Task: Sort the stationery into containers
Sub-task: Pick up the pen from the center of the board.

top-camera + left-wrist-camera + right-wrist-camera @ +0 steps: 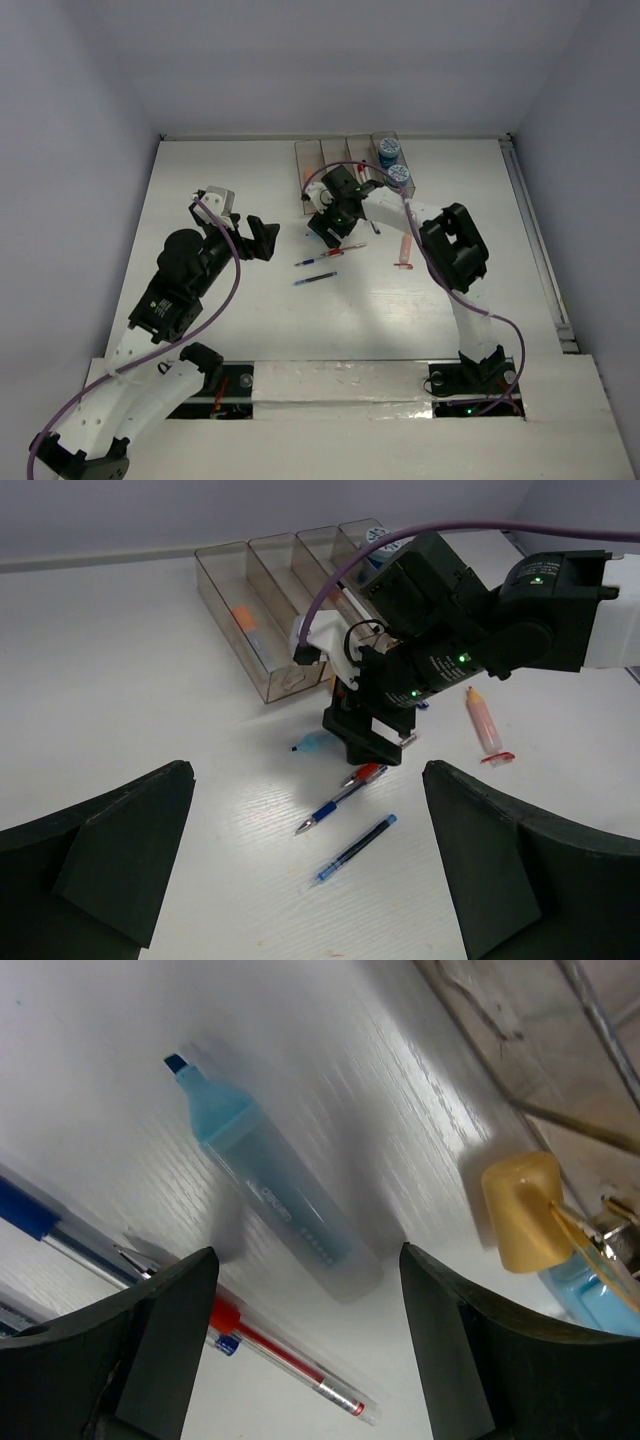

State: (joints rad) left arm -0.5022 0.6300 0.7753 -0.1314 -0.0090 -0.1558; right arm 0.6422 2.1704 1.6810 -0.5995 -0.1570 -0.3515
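Hovering over the left half of the white, faintly grained table (200, 200), your left tool (267, 238) stands wide open with nothing between its dark fingers, well apart from all the stationery.

To its right lie three slim pens, near each other and roughly parallel. In the top view their long axes run left to right, rising slightly to the right. The nearest one is a blue pen (357, 848). The others, two overlapping pens (345, 795), have clear barrels, one with a blue grip and one with a red grip, and their tips point back toward your left arm.

Just past them your right tool (327, 230) hangs low over a highlighter (270, 1200) with its fingers apart. The highlighter's blunt end lies between them on the table, ungripped. It is stubby, pale blue, translucent plastic. In the right wrist view it lies diagonally, with its chisel tip toward the upper left, away from the fingers.

Behind stand the bins (225, 590), narrow clear-walled boxes in a row, the rightmost holding two blue-white rolls (390, 152).

Farthest right, a pink stick (483, 720) lies flat.
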